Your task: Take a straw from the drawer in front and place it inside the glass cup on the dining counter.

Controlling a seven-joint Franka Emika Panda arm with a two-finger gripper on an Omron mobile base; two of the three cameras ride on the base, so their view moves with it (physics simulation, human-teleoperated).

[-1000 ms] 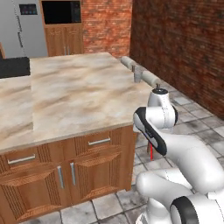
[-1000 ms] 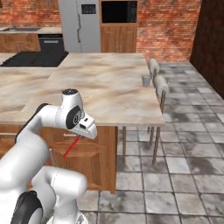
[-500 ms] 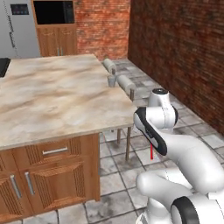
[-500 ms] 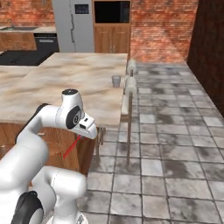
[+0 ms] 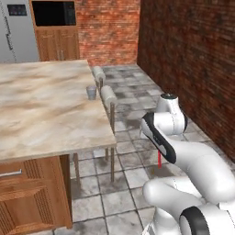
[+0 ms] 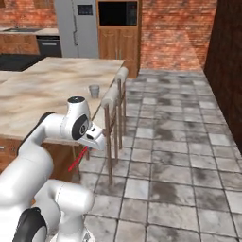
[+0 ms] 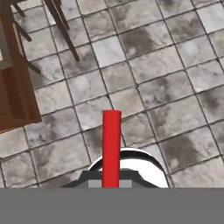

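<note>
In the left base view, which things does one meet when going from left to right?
Drawer → dining counter → glass cup → bar stool → straw → brick wall.

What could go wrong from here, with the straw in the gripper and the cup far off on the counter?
1. The gripper holds the straw near one end, so the long free end hanging toward the tiled floor could slip or swing.
2. Two stools stand along the dining counter edge right by the glass cup; the arm may clip them when reaching.
3. The cup is small and near the counter edge; a misaimed straw could tip it.
</note>
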